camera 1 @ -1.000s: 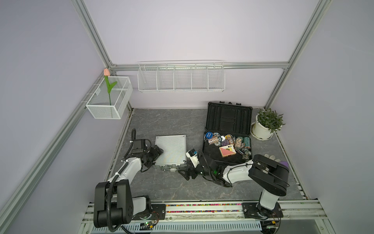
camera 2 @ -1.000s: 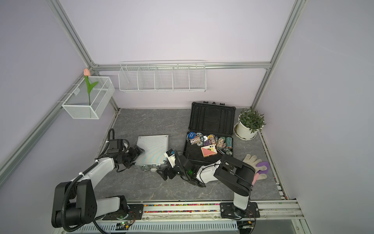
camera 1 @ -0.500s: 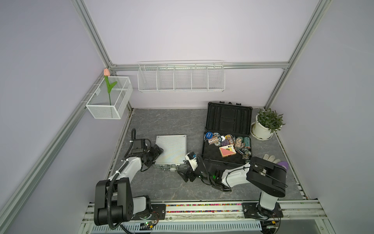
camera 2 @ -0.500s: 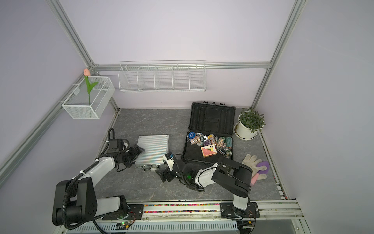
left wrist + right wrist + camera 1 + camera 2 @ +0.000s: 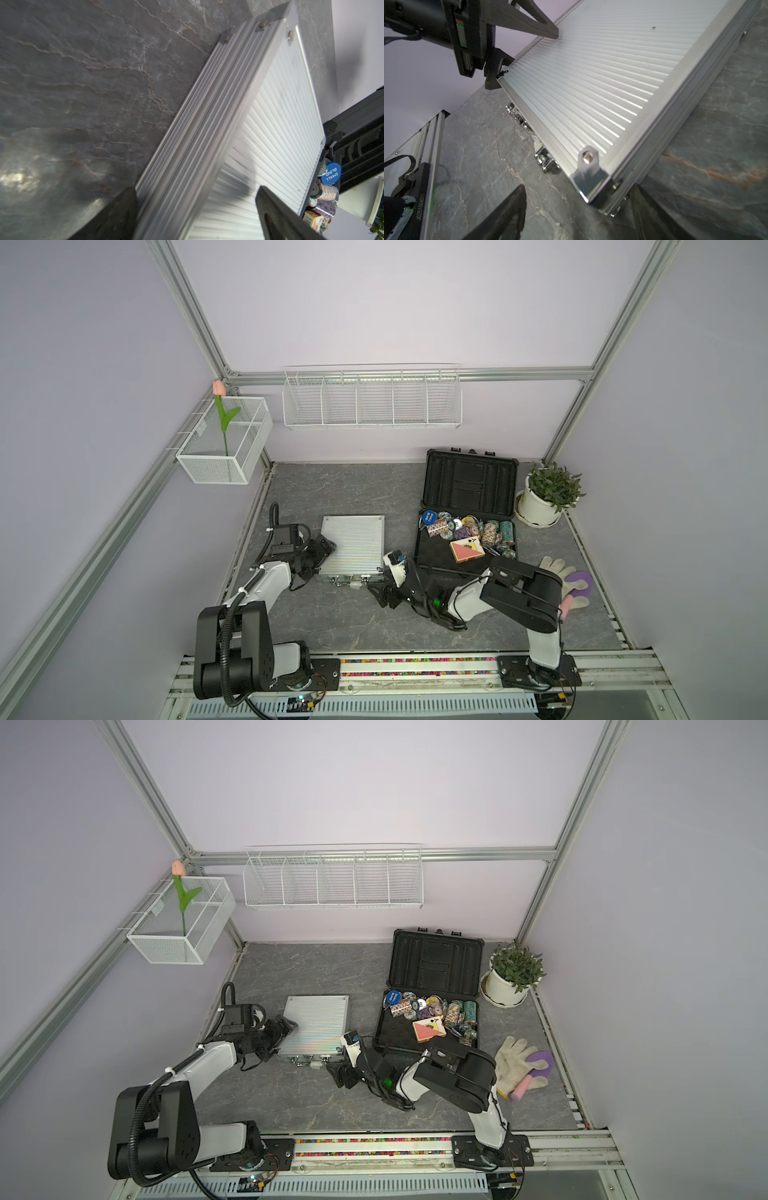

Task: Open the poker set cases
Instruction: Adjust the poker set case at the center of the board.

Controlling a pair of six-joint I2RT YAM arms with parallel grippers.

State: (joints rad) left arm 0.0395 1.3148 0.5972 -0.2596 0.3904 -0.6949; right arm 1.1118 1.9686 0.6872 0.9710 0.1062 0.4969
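Reading the bench (image 5: 332,489), we find the black case (image 5: 469,489) lying open at the back right with chips (image 5: 469,529) inside, while the silver case (image 5: 353,543) sits shut in the middle. The left pincer (image 5: 326,547) stands spread across its left edge, one finger over the lid, probably to steady it. The right pincer (image 5: 578,187), jaws parted and empty, frames the near right corner, which we judge is to reach the latches (image 5: 546,162). Only the right wrist view shows those latches plainly, and the left finger resting on the lid. Only the top views give the whole layout.
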